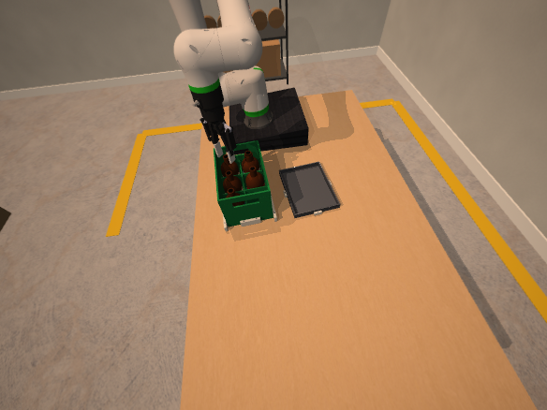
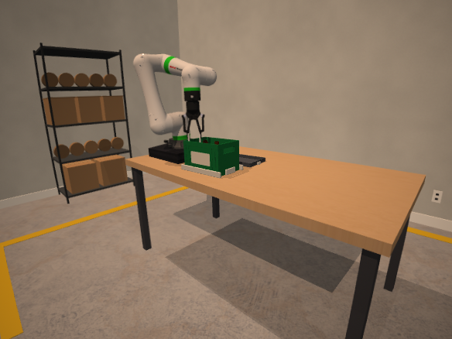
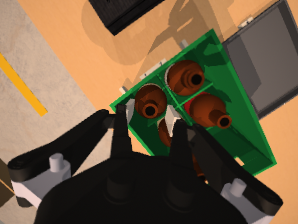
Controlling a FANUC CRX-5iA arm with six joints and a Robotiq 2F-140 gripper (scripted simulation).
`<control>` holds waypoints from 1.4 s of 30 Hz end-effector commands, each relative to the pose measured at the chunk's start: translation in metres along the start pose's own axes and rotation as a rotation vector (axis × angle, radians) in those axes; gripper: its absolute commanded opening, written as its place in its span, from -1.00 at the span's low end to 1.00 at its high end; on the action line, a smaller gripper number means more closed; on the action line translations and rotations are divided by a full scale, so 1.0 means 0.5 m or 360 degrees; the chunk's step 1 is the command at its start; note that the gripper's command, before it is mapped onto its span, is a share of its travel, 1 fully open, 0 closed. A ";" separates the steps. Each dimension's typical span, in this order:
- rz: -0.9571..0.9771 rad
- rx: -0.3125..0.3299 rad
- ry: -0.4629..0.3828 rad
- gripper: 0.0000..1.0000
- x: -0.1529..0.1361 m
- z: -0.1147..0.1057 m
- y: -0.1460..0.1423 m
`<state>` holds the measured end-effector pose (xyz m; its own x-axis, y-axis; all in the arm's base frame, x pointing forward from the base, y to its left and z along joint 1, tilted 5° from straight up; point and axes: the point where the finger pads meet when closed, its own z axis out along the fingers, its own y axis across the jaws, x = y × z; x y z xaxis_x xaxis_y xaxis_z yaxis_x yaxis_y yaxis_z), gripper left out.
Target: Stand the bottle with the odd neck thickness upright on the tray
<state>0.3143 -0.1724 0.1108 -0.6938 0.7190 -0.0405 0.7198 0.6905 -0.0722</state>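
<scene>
The green crate [image 1: 224, 209] [image 2: 228, 162] [image 3: 231, 90] holds five brown bottles in its cells: the back-left bottle [image 1: 229, 168] [image 3: 146, 95], the back-right bottle [image 1: 250, 164] [image 3: 181, 76], the middle-left bottle [image 1: 231, 183] [image 3: 164, 134], the middle-right bottle [image 1: 254, 180] [image 3: 206, 110] and the front-left bottle [image 1: 230, 193]. No difference in neck thickness can be told. My gripper [image 1: 225, 154] [image 2: 194, 138] [image 3: 150, 109] is partly open and points down over the back-left bottle. Its fingertips stand on either side of that bottle's neck, apart from it. The dark tray [image 1: 314, 187] [image 2: 252, 159] [image 3: 270, 65] bears no bottle.
The crate stands near the left edge of the wooden table [image 1: 328, 281] [image 2: 317, 190], with the tray a short way to its right. White pieces [image 1: 250, 221] [image 2: 201, 170] lie along the crate's foot. The black robot base [image 1: 286, 112] [image 2: 164, 153] is behind the crate.
</scene>
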 end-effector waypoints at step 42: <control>0.0000 -0.0001 -0.0002 -0.80 -0.001 -0.149 0.000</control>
<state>0.3161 -0.1665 0.1845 -0.6939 0.7190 -0.0404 0.7197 0.6905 -0.0722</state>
